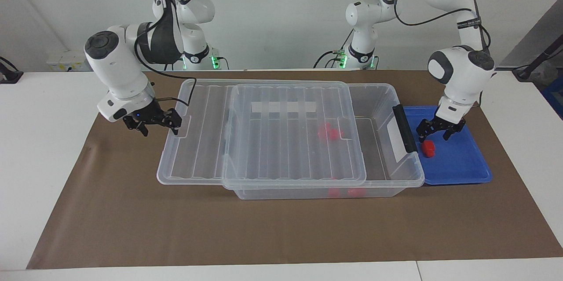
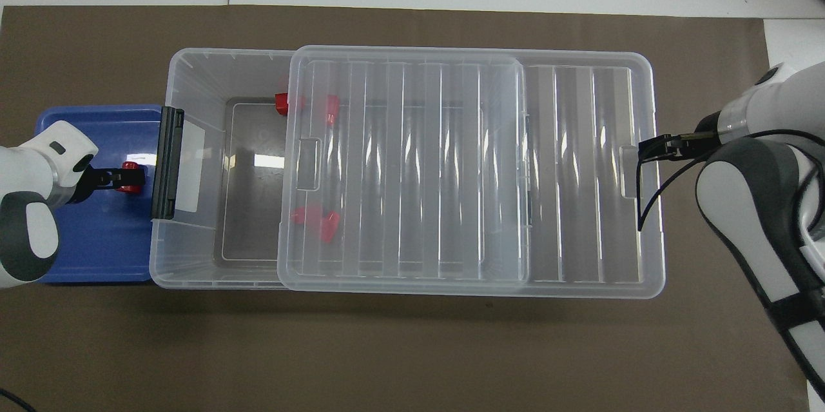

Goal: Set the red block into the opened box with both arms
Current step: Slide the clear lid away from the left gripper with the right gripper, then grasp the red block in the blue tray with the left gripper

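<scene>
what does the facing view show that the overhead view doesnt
Only the facing view: both arm bases, the wall, and height, with the left gripper standing just above the red block.

Only the overhead view: the right gripper lined up with the lid's end edge.

Both: the box, its floor laid bare at the left arm's end, its lid slid toward the right arm's end, red blocks inside, the blue tray, the black latch bar.
</scene>
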`<state>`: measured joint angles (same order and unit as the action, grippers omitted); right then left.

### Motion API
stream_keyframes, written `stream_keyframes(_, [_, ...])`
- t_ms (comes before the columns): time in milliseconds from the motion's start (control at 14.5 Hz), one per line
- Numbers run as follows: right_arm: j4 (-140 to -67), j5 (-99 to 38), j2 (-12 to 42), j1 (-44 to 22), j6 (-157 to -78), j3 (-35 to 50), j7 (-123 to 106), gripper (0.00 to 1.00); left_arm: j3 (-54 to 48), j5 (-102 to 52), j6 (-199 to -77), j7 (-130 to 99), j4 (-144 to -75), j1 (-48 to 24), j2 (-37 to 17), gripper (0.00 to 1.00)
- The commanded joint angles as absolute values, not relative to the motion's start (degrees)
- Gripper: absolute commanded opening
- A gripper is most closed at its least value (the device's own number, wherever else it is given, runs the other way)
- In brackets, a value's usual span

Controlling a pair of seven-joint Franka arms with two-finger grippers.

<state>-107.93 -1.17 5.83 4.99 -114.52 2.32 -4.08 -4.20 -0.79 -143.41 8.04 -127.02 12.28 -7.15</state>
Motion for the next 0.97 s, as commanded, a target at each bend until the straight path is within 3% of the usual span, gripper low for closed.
stream_keyframes(0, [-109.2, -2.0, 4.5, 7.1, -113.9, 2.6, -8.2, 1.0, -4.0, -1.3, -145.4, 7.8, -126.3, 11.8, -8.9, 1.0])
stream_keyframes(414, [-109.2, -1.9, 4.5, 9.3, -113.9, 2.5, -12.8, 1.0, -4.0, -1.3, -146.8, 8.5, -126.3, 11.7, -10.3, 1.0])
stream_keyframes(621, [-109.1, -2.0, 4.5, 9.4, -113.8, 2.5, -13.4, 1.0, -4.0, -1.3, -147.0, 9.5, -126.3, 11.7, -10.4, 0.95])
stream_keyframes(690, [-109.0, -1.9, 4.5, 9.4, -113.8, 2.4, -13.4, 1.0, -4.0, -1.3, -147.2, 9.5, -126.3, 11.7, -10.4, 0.9])
stream_keyframes(897, [-108.5, -1.9, 4.4, 9.3, -113.7, 2.5, -13.2, 1.0, -4.0, -1.3, -147.3, 9.5, -126.3, 11.6, -10.5, 0.61])
